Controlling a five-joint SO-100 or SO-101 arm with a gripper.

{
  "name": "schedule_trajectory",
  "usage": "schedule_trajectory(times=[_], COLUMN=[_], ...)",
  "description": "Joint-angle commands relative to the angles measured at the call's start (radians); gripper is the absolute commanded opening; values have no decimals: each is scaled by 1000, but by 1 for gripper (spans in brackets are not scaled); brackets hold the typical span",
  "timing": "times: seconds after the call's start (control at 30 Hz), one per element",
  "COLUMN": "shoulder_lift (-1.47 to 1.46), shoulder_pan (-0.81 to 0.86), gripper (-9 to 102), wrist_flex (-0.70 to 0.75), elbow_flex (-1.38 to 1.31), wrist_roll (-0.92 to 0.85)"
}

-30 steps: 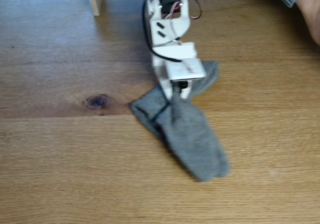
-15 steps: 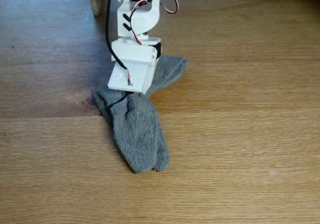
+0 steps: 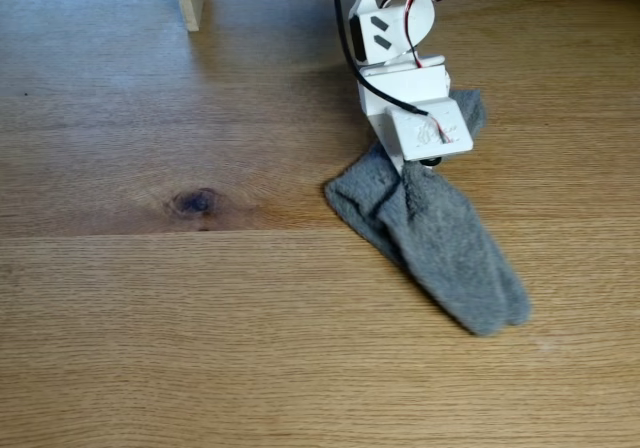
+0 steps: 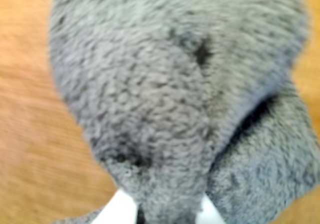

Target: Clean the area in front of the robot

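Slim white plastic arm's gripper (image 4: 167, 211), apparently pinched on 1 gray fuzzy sock-like cloth (image 3: 440, 238), trailing it as a wipe over right-side oak tabletop (image 3: 150, 318).

You get even, soft daylight in the fixed view, with faint shadow on the desk (image 3: 150, 318) falling toward 6 o'clock. Your wrist view is blurred close-up, the cloth (image 4: 165, 99) fuzzy throughout.

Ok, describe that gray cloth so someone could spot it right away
On the broad light-brown oak tabletop, look under the slim white plastic arm. The fuzzy gray sock-like cloth trails from its claw, the only soft thing there, right of the dark oval knot.
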Motion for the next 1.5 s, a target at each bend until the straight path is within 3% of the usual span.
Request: schedule_trajectory(times=[0.0,0.1,0.27,0.47,0.63,0.83,0.93,1.17,1.33,1.47], shoulder_lift=[-14,-46,18,423,747,790,715,468,408,413], shoulder_pan=[143,276,482,583,649,870,977,1134,1170,1175], gripper=[0,0,0,0,0,0,0,0,1,23], wrist_flex=[-107,-137,-11,370,604,923,997,600,394,333], elbow_flex=[-18,-18,-8,-17,-5,-2,8,190,304,360], wrist_roll=[-94,-164,-196,-204,-307,-362,-403,-606,-696,-707])
